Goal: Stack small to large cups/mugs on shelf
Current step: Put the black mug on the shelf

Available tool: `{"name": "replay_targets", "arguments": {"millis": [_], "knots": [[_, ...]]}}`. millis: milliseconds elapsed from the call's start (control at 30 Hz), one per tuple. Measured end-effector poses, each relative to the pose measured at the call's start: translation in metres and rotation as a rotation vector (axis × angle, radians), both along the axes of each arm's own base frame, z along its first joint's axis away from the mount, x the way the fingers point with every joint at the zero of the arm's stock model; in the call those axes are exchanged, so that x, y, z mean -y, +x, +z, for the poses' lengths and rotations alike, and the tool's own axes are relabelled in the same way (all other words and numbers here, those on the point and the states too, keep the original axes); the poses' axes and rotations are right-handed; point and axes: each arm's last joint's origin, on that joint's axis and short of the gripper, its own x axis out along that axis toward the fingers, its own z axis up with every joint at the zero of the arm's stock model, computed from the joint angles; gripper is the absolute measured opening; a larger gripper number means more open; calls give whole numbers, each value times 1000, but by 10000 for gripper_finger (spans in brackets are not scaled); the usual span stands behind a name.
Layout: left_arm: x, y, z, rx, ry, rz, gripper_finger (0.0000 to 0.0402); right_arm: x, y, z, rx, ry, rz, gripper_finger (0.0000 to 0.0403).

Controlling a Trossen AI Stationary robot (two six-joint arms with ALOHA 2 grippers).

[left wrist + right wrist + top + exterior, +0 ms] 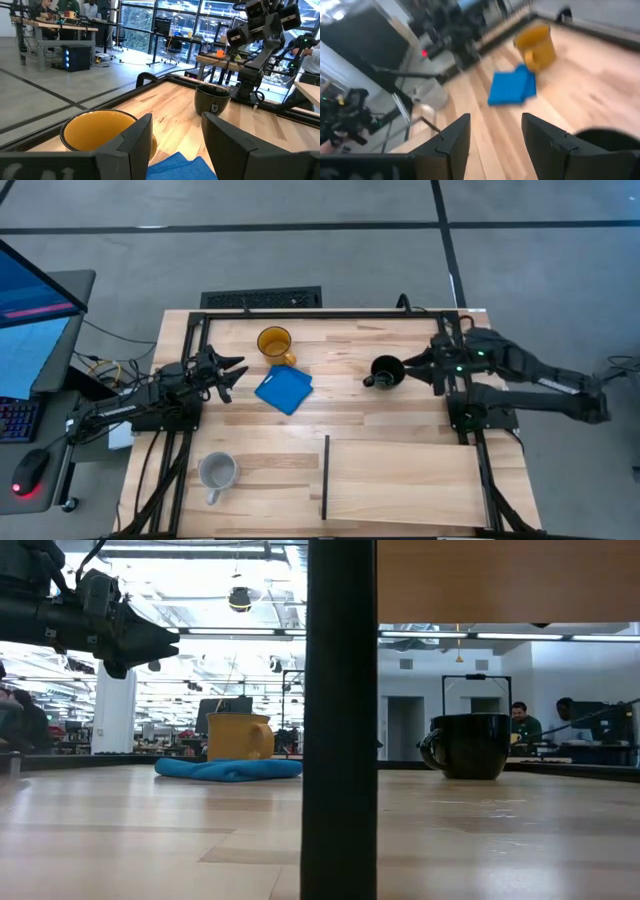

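Observation:
The glossy black mug (pixel 385 372) stands upright on the table's right half, handle toward the left. My right gripper (pixel 408 362) is open and hovers just right of it; its wrist view shows the mug's rim (pixel 610 137) beside one finger. The amber-yellow mug (pixel 274 343) stands near the far edge. The pale grey mug (pixel 217 472) stands near the front left. My left gripper (pixel 240 372) is open, off the table top, pointing toward the yellow mug (pixel 100 132). The shelf panel (pixel 400 480) lies at the front right, with its black divider strip (pixel 326 477) on its left edge.
A flat blue square (pixel 284 389) lies between the yellow mug and the table's middle. A black frame rail (pixel 330 312) runs along the far edge, and side rails run down both sides. Bare wood lies between the black mug and the shelf panel. People sit in the room behind.

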Motion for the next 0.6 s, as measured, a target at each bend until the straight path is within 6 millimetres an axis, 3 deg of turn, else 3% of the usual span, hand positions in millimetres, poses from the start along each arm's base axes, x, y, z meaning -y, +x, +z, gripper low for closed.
{"name": "replay_targets", "arguments": {"millis": [233, 600], "knots": [[0, 0, 0, 0, 0, 0, 162, 7, 31, 14, -91, 229, -81, 200], [0, 0, 0, 0, -1, 0, 162, 13, 56, -13, -333, 561, -251, 200]]}}
